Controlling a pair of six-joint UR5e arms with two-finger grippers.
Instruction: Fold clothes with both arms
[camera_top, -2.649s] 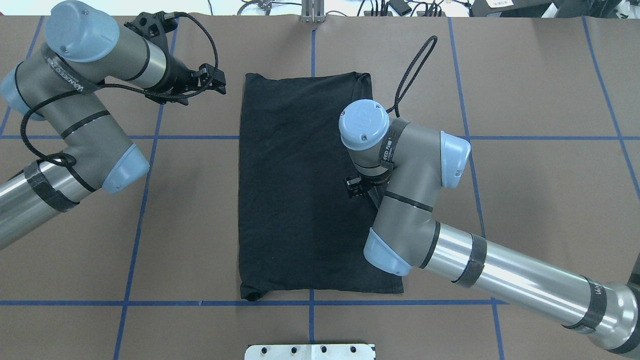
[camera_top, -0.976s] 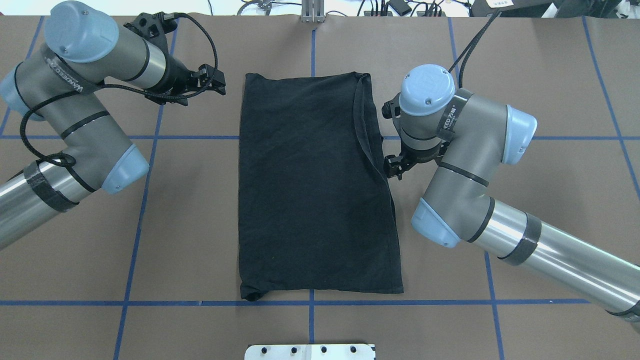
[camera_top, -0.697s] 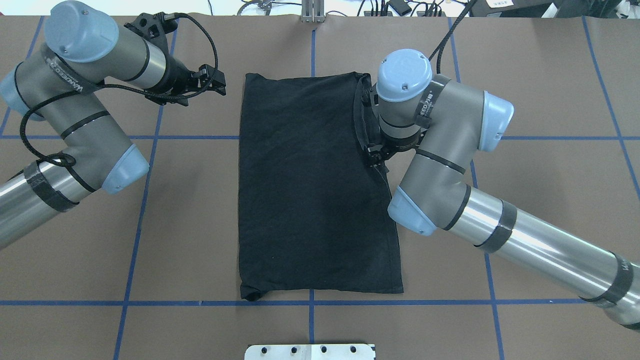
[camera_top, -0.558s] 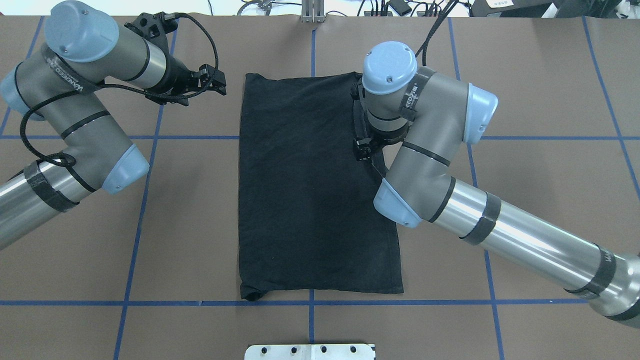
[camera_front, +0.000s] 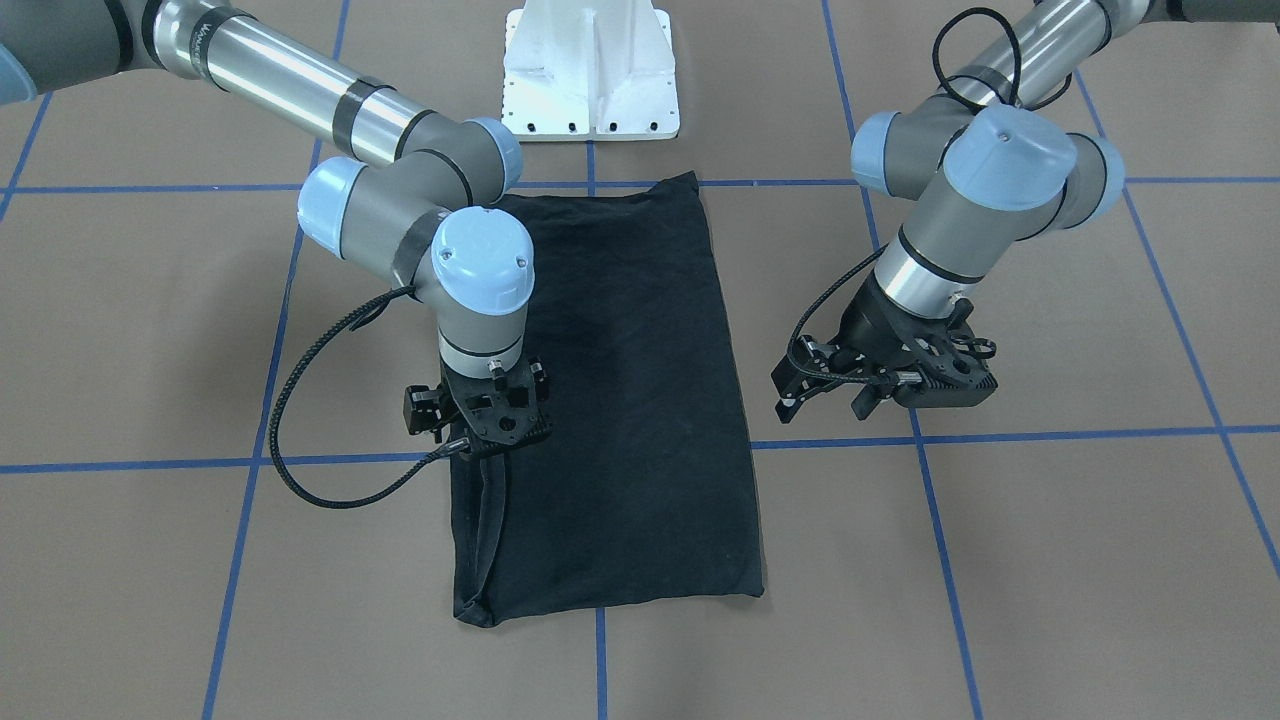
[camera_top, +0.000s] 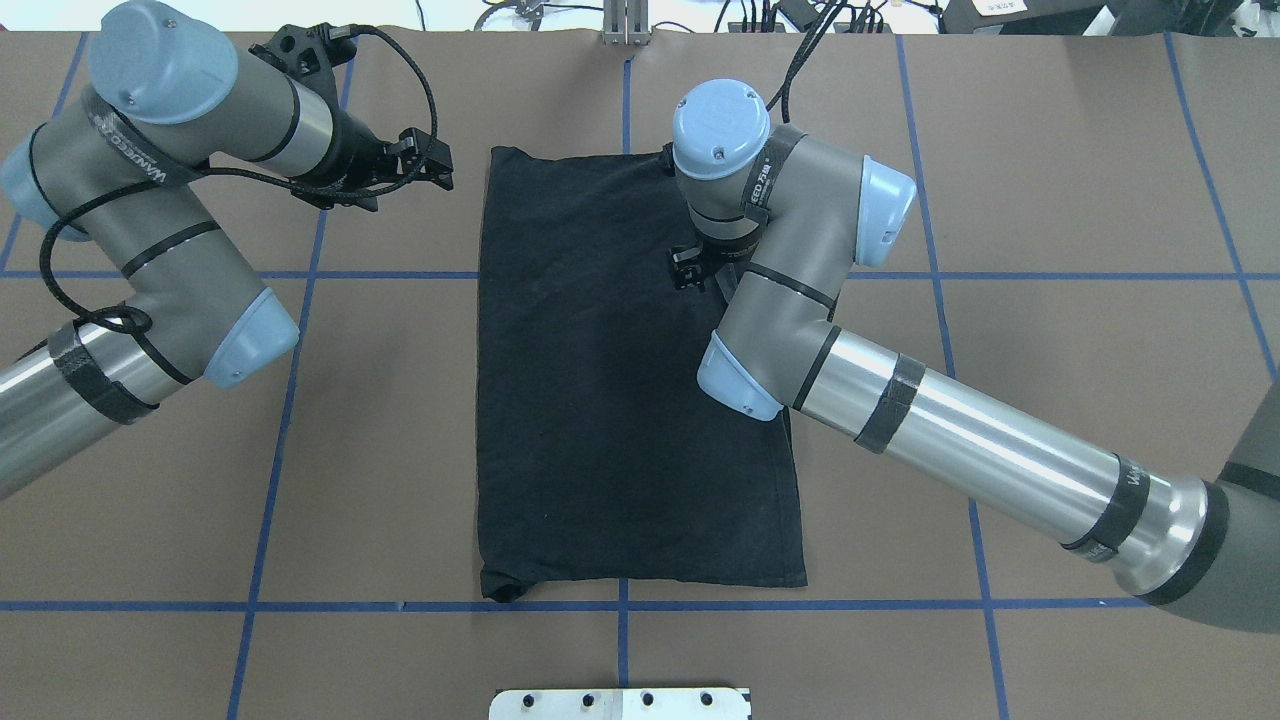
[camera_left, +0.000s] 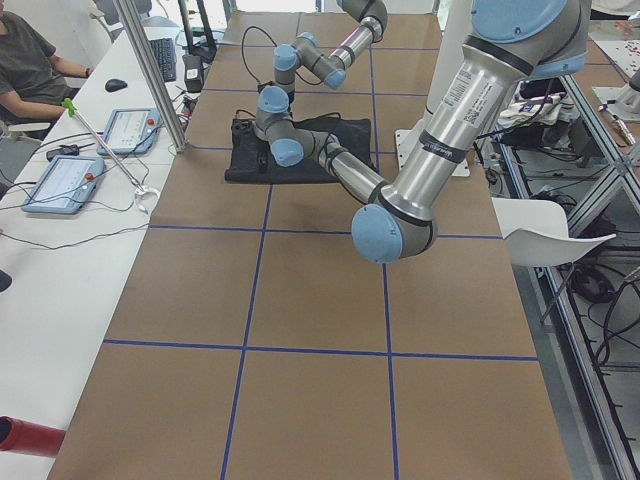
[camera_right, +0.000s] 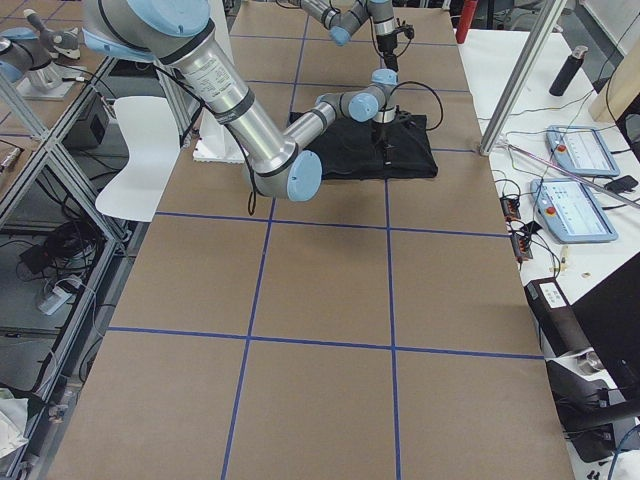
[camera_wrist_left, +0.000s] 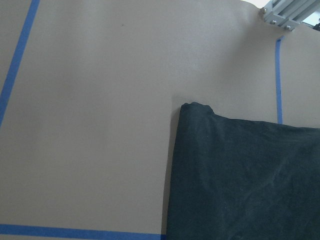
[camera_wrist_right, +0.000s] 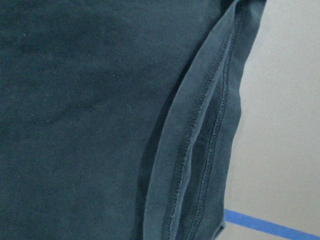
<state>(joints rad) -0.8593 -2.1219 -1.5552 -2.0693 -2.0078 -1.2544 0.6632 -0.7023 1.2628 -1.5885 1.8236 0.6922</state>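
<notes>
The black short-sleeved cotton T-shirt (camera_top: 590, 400), folded into a long rectangle, lies flat in the middle of the brown paper-covered table (camera_top: 1050, 150). In the overhead view the black left gripper (camera_top: 443, 168) hangs just off the shirt's 10 o'clock corner, fingers spread, clear of the cloth. The black right gripper (camera_front: 478, 440) points down over the shirt's 2 o'clock part, by a stitched hem fold (camera_wrist_right: 200, 150). I cannot tell whether it pinches cloth.

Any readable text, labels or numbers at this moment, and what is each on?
"WAN…": white letters on the left arm's strap, on the left arm; the rest is blurred.
"…EED": the right arm's strap, on the right arm; the rest is unreadable.
T-shirt: no print showing.
Tablet screens: too small to read.
</notes>
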